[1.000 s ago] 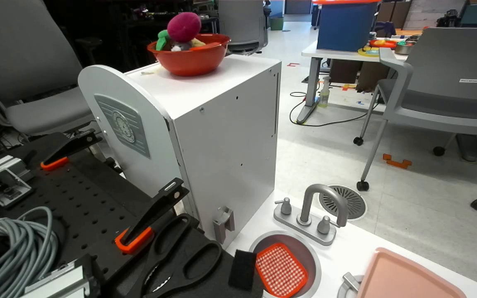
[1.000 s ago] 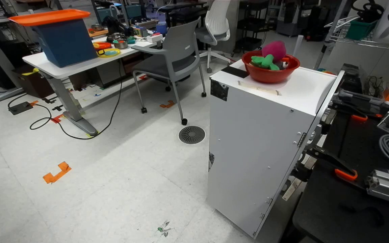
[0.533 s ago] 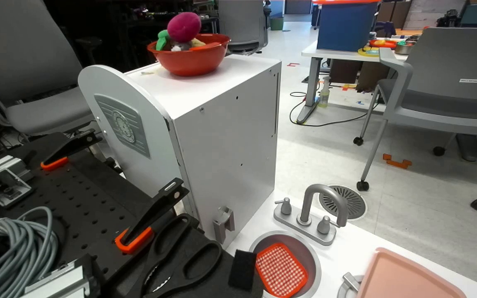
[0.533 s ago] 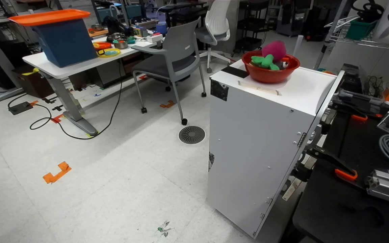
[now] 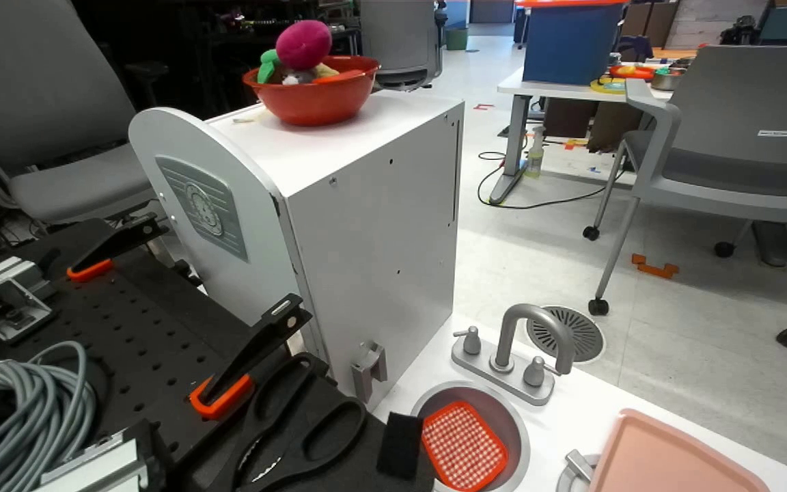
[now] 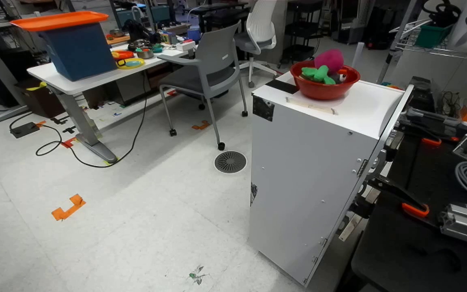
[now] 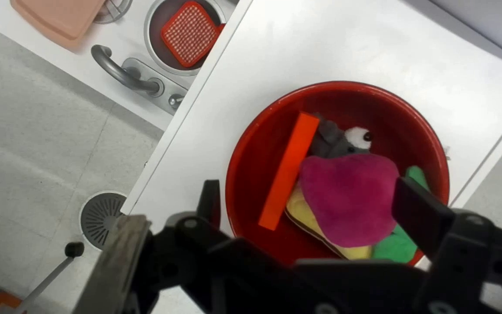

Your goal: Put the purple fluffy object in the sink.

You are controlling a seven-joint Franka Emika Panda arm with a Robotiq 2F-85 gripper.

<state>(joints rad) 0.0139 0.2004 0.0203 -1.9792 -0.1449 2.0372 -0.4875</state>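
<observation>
The purple fluffy object (image 7: 349,198) is a magenta plush lying on top of other soft toys in a red bowl (image 7: 253,170). Both exterior views show the magenta plush (image 5: 304,45) (image 6: 329,61) rising above the bowl's rim. In the wrist view my gripper (image 7: 306,187) stands open over the bowl. Its right finger overlaps the plush's edge in the picture; whether they touch I cannot tell. Its left finger appears outside the bowl's rim. The sink (image 7: 157,41), a round grey basin beside a silver faucet (image 7: 122,76), contains a red gridded item (image 7: 190,35). Neither exterior view shows the gripper.
The bowl sits on a tall white cabinet (image 5: 380,219) above the sink counter. An orange bar (image 7: 289,172), a yellow item (image 7: 299,205), green plush (image 7: 397,246) and a grey toy (image 7: 340,146) share the bowl. A pink tray (image 5: 673,458) lies near the sink.
</observation>
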